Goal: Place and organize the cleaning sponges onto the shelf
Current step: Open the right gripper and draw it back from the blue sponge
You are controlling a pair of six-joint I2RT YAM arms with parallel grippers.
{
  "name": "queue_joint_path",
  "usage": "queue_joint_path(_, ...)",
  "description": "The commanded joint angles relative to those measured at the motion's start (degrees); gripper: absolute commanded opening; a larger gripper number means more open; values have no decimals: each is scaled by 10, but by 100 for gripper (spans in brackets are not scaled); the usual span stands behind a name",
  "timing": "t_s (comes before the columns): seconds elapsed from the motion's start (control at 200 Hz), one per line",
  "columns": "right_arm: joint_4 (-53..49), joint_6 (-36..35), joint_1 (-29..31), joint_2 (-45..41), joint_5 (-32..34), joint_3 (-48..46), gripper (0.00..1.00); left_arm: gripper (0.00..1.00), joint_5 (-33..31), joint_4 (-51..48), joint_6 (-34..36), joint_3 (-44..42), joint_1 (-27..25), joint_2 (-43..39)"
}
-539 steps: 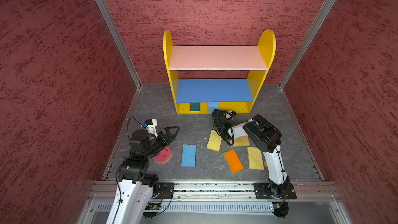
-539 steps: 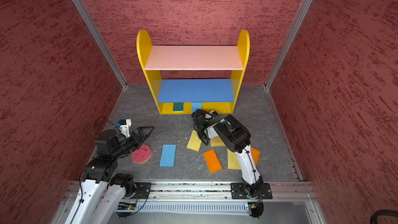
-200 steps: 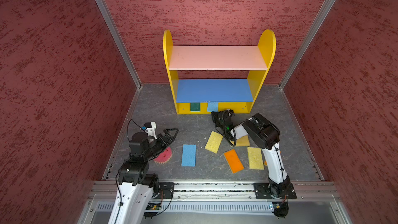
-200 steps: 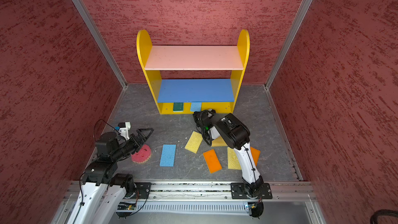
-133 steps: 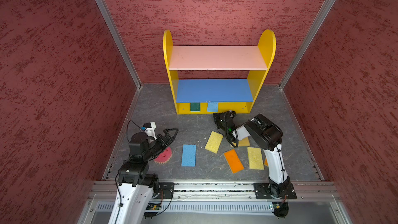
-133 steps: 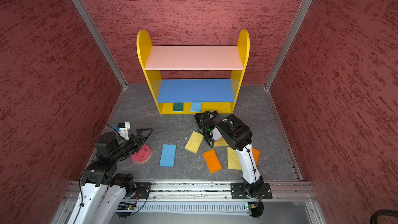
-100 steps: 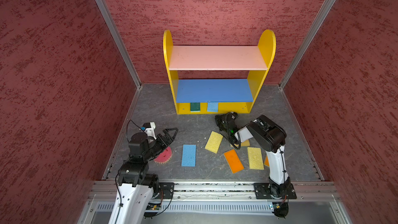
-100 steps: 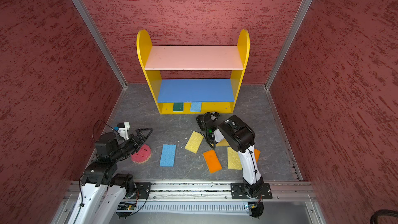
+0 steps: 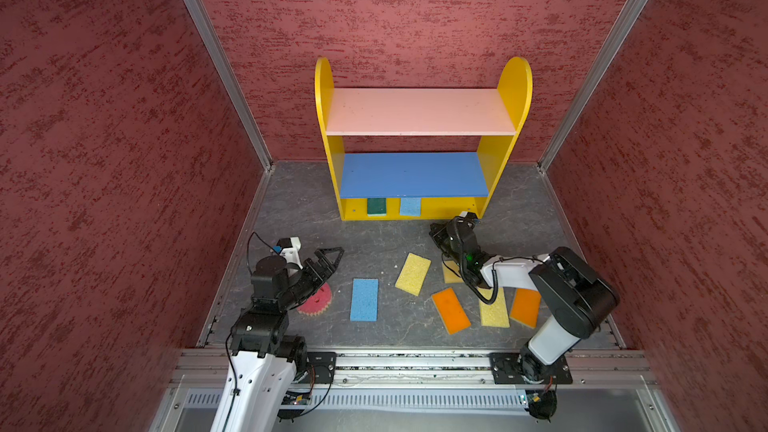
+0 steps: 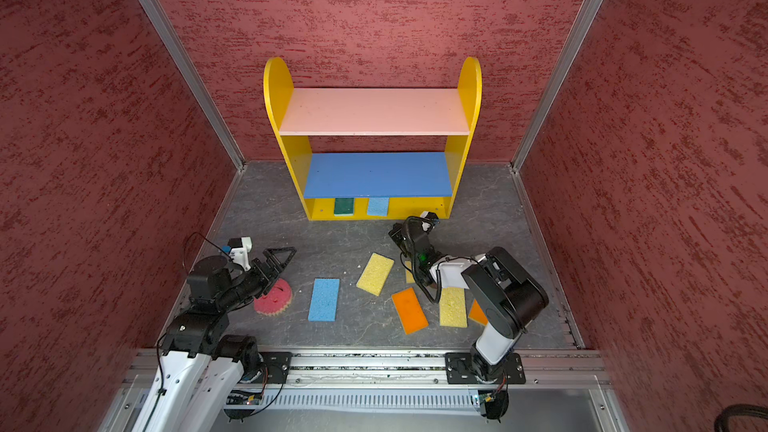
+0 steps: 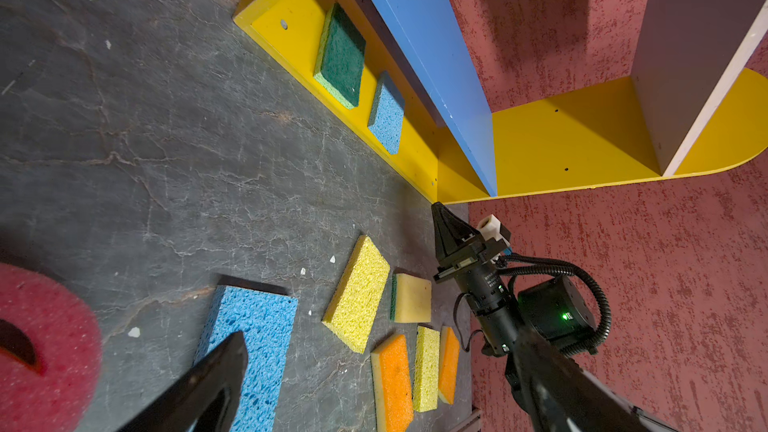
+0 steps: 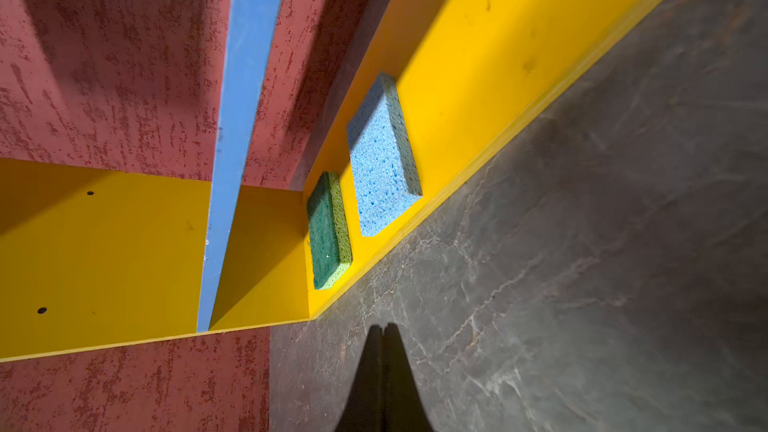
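1. The shelf [image 9: 419,112] stands at the back of the tabletop [image 9: 374,243], against the rear wall;
2. on its lowest board, left of centre, the left shelf sponge [image 9: 376,206] and the right shelf sponge [image 9: 410,206] lie side by side, apart;
3. before the shelf, the leftmost sponge [image 9: 318,303] lies partly under the left gripper [image 9: 332,261];
4. right of it lies the second sponge [image 9: 364,299]; farther right and farther back, the third sponge [image 9: 413,274];
5. just right of that lies the fourth sponge [image 11: 411,299], partly beneath the right arm [image 9: 511,272];
6. nearer the front lie the fifth sponge [image 9: 451,310], the sixth sponge [image 9: 494,311] and the seventh sponge [image 9: 525,307], left to right;
7. the right gripper [image 11: 435,207] sits before the shelf's right end.
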Motion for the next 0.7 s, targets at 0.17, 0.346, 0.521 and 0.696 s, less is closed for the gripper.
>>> queue_joint_path(0.17,-49,-65,-7,31,-36,45,0,100,5,31,-6,-13,5,6)
queue_joint_path(0.346,37,-45,-16,124,-80,96,0,100,6,21,-4,-8,6,4)
queue_joint_path(0.521,116,20,-26,213,-104,122,0,100,3,12,-4,-8,7,-4)
queue_joint_path(0.696,146,48,-27,259,-98,138,0,100,1,17,-5,-14,7,-2)
